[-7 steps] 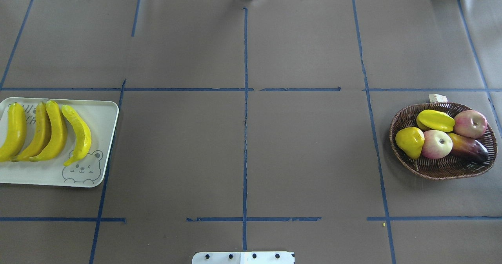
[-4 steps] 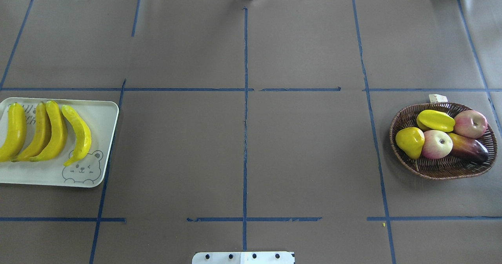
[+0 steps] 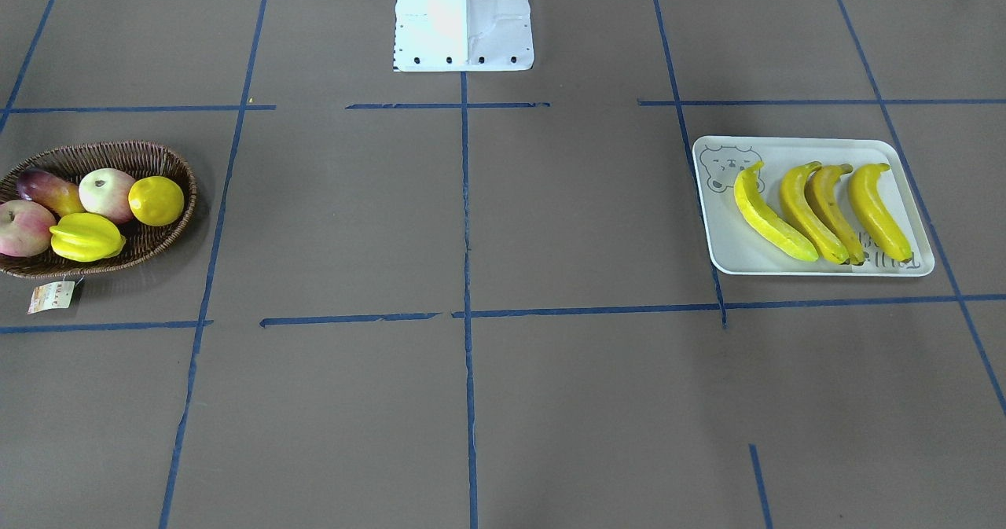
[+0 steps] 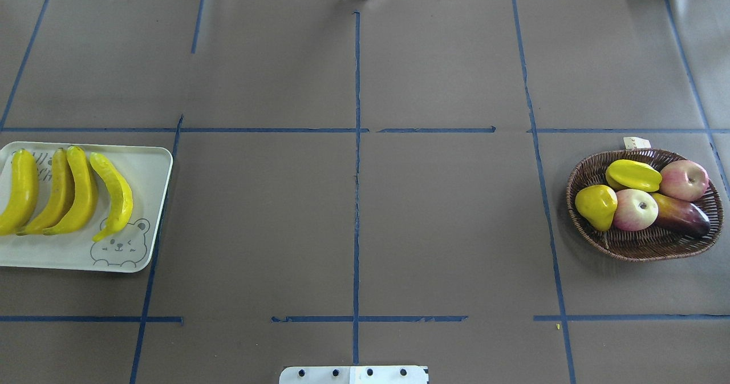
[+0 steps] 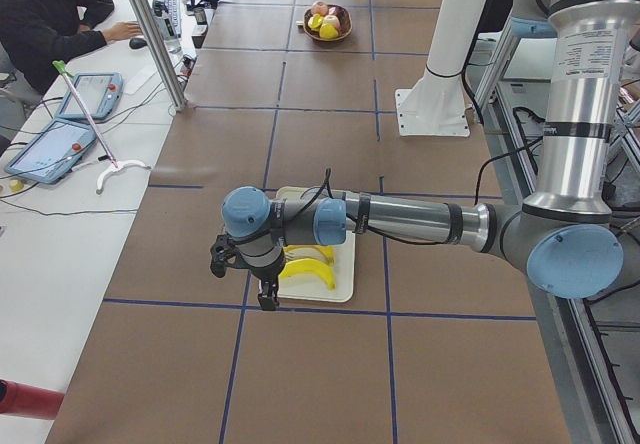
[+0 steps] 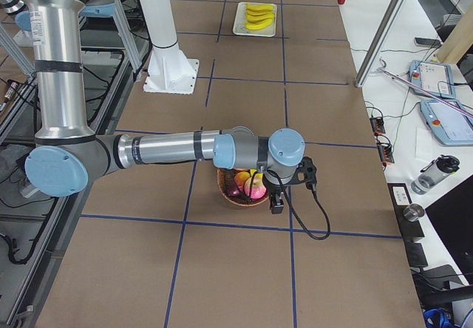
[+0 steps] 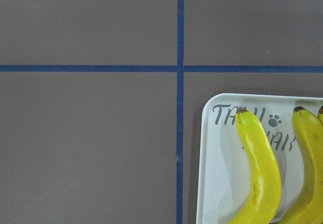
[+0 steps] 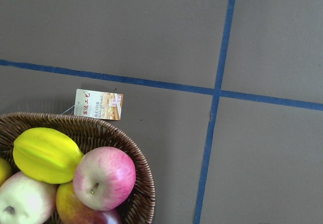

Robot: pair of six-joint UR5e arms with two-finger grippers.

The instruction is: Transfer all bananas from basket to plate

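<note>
Bananas [image 4: 84,193], all four, lay side by side on the plate [image 4: 145,167], just below the left end effector [image 5: 243,276]. The right end effector [image 6: 290,192] hung over the basket [image 4: 644,247]. Couldn't tell whether either was wide or narrow.

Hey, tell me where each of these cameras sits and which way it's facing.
Overhead exterior: behind the robot, facing forward, down; only its base shows.
Exterior front-facing: across the table, facing the robot; base at top.
Exterior left: table's end; left arm, left gripper near the plate.
Exterior right: opposite end; right arm, right gripper near the basket.
Left wrist-mounted: straight down on plate corner, bananas; no robot.
Right wrist-mounted: straight down on basket rim; no robot.
Shared: overhead and front-facing show plate and basket, sides swapped.
</note>
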